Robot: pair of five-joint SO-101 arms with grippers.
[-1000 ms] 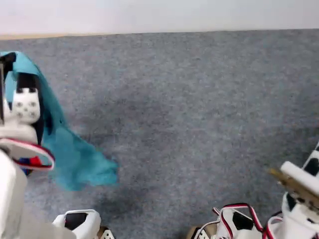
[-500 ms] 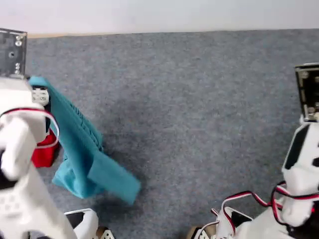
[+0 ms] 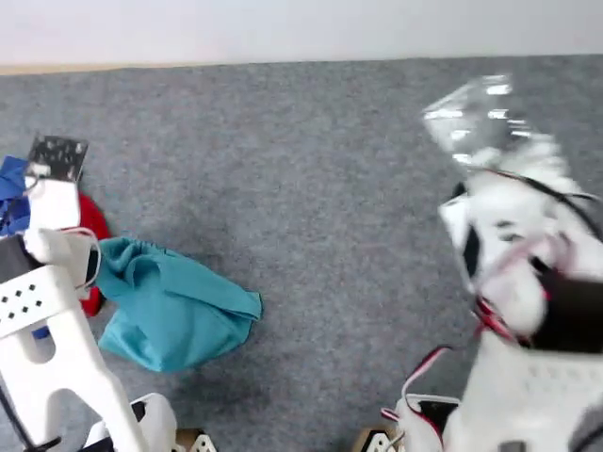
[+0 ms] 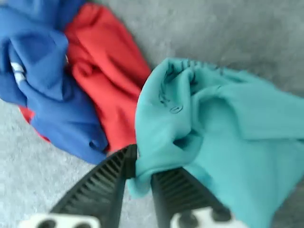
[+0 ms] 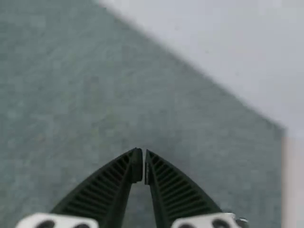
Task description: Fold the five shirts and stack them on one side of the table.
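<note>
From where I stand, the teal shirt (image 3: 174, 315) lies in a crumpled heap on the grey tabletop (image 3: 330, 169), unfolded, and everything else sits around it. The left arm (image 3: 47, 301) stands right against the shirt's edge. In the wrist view, the left pincer (image 4: 141, 164) is clamped tight on a bunched fold at the hem of the teal shirt (image 4: 213, 123), with cloth squeezed between the two black fingers (image 4: 107, 180).

Touching the teal shirt on the side away from the open tabletop is a red shirt (image 4: 111, 90) (image 3: 94, 221), also rumpled. A blue shirt (image 4: 47, 85) (image 3: 9, 198) is piled partly on top of the red one, a little farther from the teal shirt.

The right arm (image 3: 513, 273) is well apart from the teal shirt, across the bare grey stretch. The right pincer (image 5: 142, 159) is closed, fingertips almost meeting, with nothing between them, over plain tabletop with a pale wall (image 5: 237, 47) beyond.
</note>
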